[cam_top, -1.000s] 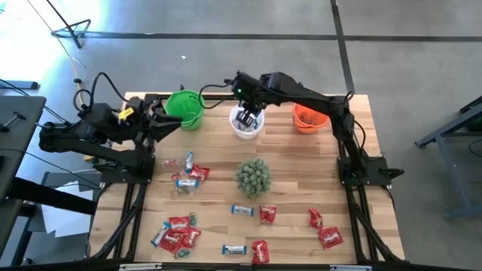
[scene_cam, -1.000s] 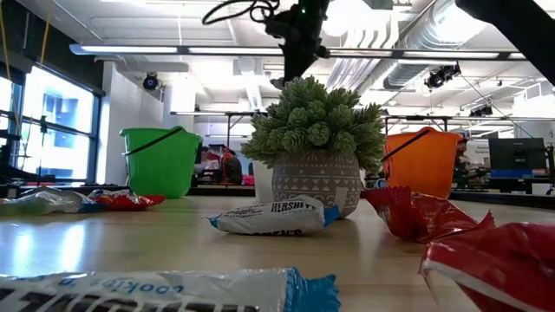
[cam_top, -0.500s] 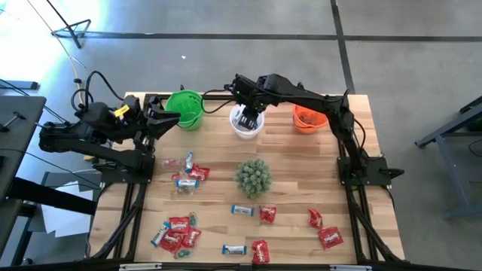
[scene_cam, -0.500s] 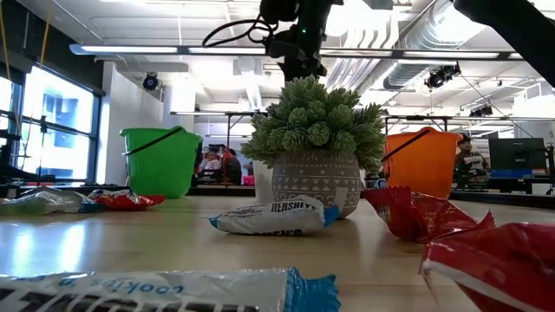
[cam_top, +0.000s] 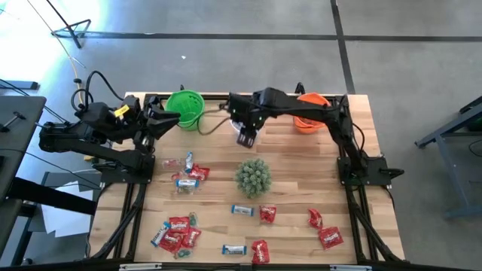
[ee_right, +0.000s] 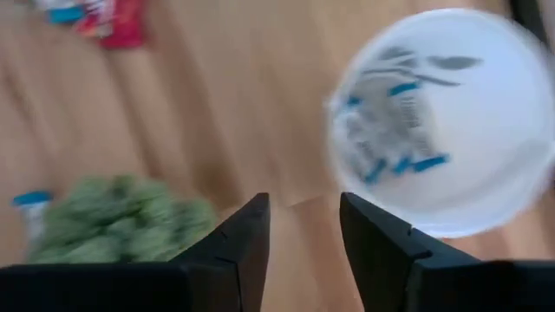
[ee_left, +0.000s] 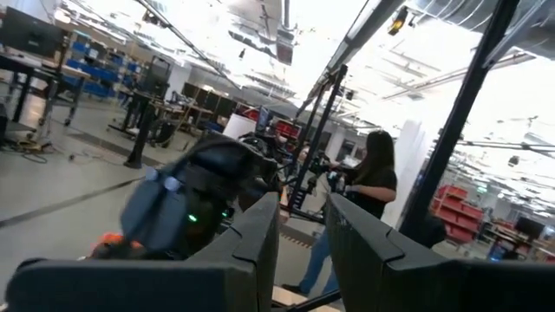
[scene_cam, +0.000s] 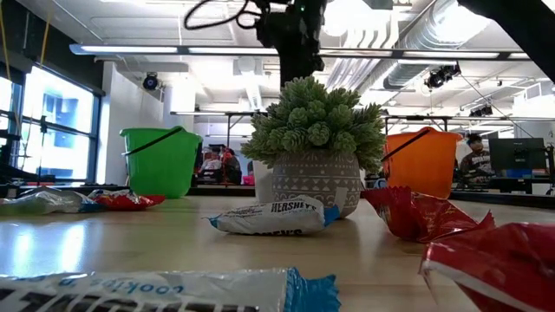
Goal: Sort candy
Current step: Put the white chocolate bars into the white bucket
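**Q:** Seen from above, what has changed?

**A:** High view: the right gripper (cam_top: pixel 246 136), which hung over the white cup a second ago, has swung off it toward the spiky plant (cam_top: pixel 253 175) just ahead; the arm now hides the cup. Candy (cam_top: pixel 178 232) lies scattered in front of and to the left of the plant. The left gripper (cam_top: pixel 167 118) waits beside the green cup (cam_top: pixel 185 110), having drawn back slightly.

**Q:** And at table height?

**A:** Low view: the right arm has shifted above the plant; wrapped sweets lie in front of it as before.

**Q:** The wrist cameras?

**A:** Left wrist view: fingers (ee_left: pixel 257 238) slightly apart, holding nothing. Right wrist view: fingers (ee_right: pixel 247 238) apart and empty; behind them the white cup (ee_right: pixel 451 121) holds what look like blue-and-white sweets, though blurred. Probably a drop is finished and the next pick begins.
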